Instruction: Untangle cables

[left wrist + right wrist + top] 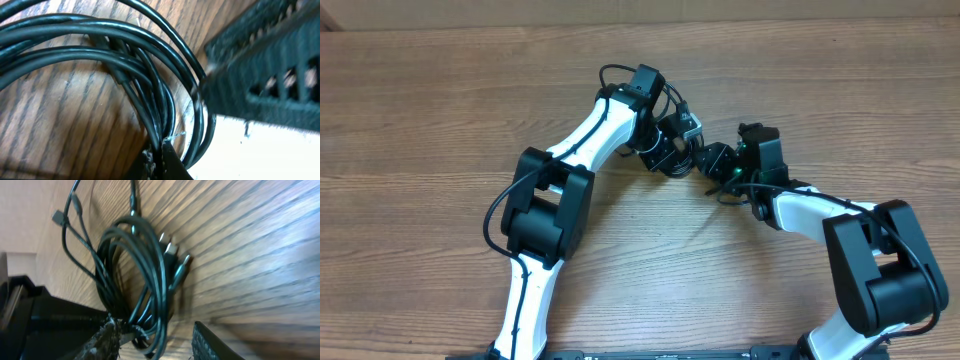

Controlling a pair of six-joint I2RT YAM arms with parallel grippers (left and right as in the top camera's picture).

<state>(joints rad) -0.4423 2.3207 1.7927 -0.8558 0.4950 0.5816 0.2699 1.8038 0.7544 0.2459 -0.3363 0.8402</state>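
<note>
Your left gripper [159, 161] is clenched on the coiled cables [145, 280]. Your right gripper [156, 341] is released, jaws apart, the coil's edge between them. Coil sits mid-table [440, 100], between both grippers

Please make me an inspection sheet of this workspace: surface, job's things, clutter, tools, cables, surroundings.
Surface: wooden table, flat, wood grain visible.
Job's things: cables, thin black cords coiled together in one bundle; plug ends stick out at one side.
Clutter: nothing seen.
Tools: left tool shut on the cables; right tool open, with part of the bundle between its fingers.
Cables: arm wires, thicker, loop off the left arm, apart from the bundle.
Surroundings: pale strip beyond the far table edge; cannot tell what it is.
</note>
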